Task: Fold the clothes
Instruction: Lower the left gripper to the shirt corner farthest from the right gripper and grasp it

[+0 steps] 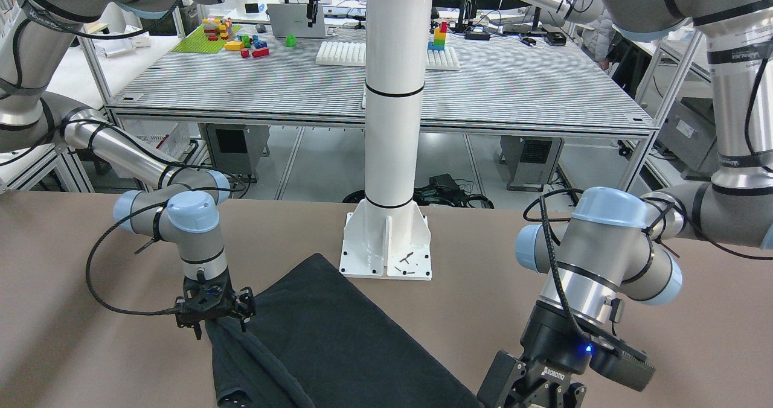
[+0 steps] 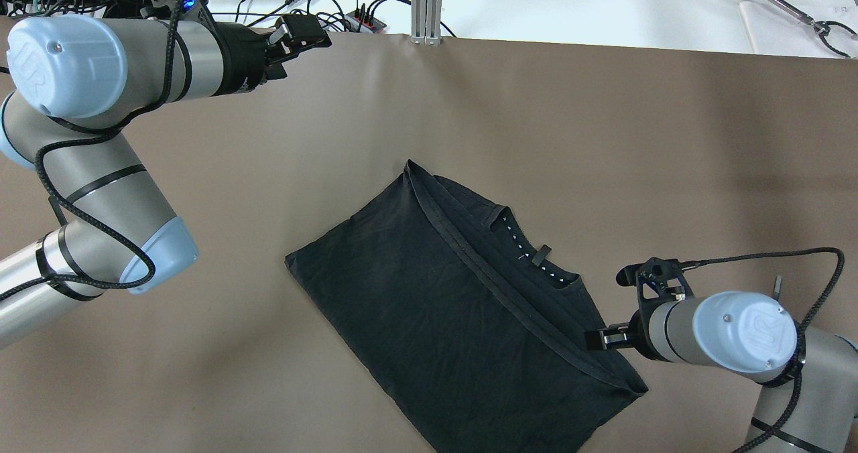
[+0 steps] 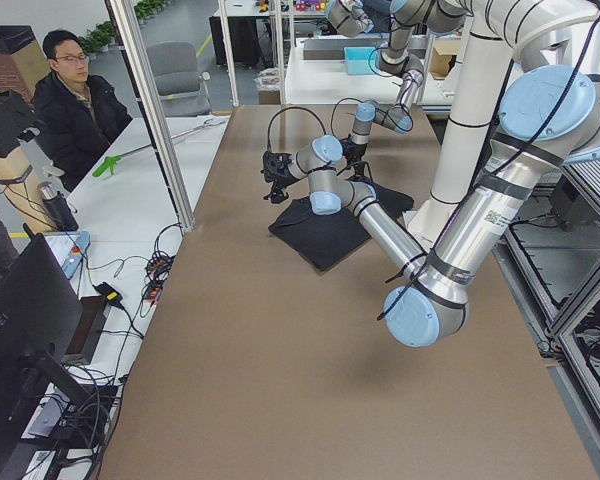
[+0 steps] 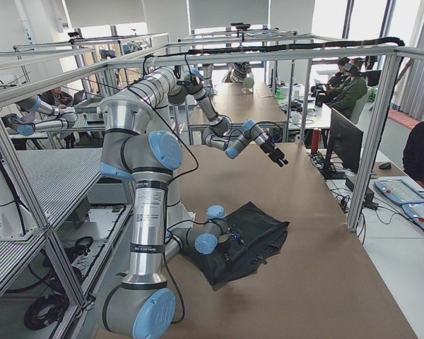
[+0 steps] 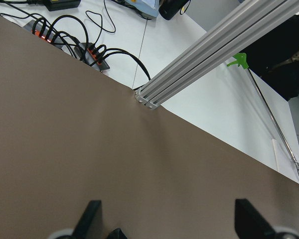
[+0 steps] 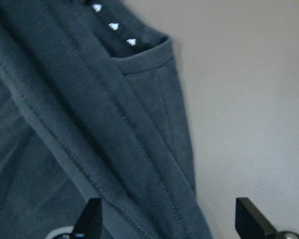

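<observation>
- Clothes (image 2: 429, 305) lie flat on the surface (image 2: 603, 138), one corner just beside the white pole (image 1: 392, 124).
- Right end effector (image 2: 593, 338), near the pole: spread wide over the hem, gripping nothing.
- Left end effector (image 2: 320, 37), well apart from it: wide open, empty.

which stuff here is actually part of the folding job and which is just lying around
Job: black garment; right gripper at its edge; left gripper, far from it.
Lying about: white pole base; power strip; aluminium post; toy bricks on the back table.
</observation>
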`<state>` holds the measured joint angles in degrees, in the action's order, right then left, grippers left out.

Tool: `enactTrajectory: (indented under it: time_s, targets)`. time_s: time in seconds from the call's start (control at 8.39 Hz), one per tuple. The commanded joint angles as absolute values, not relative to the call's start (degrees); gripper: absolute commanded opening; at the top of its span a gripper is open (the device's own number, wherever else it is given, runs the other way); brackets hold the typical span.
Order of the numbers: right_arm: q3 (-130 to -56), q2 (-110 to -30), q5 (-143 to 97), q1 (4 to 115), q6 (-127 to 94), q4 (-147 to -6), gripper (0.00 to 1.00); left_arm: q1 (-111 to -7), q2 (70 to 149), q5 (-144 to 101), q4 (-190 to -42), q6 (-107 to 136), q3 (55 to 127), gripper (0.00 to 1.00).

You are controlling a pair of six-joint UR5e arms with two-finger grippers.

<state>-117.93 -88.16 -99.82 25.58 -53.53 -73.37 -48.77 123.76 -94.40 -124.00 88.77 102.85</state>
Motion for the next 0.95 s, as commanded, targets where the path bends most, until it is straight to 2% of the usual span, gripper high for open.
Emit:
enactTrajectory:
  time_s: [0.0,0.12,0.36,0.83]
  targets:
    - [-118.04,-87.54,-100.28,24.61,-49.40,-73.48,0.71,-48.69,122.97,-94.39,-123.32,88.68,100.22,0.93]
    - [-118.30,-87.54,-100.37,25.13,-49.31,-73.48,0.77,-46.17,120.44,-94.66,-123.31,88.68,97.85,0.93]
    - [-119.35,-86.92,-100.02,25.75,-50.53,-73.39,0.93,-40.45,116.30,-94.22,-123.57,89.20,97.91,0.93]
    - [-120.67,-87.01,-100.02,28.47,-50.71,-73.39,0.94,-33.06,110.40,-94.84,-124.01,91.49,97.48,0.78]
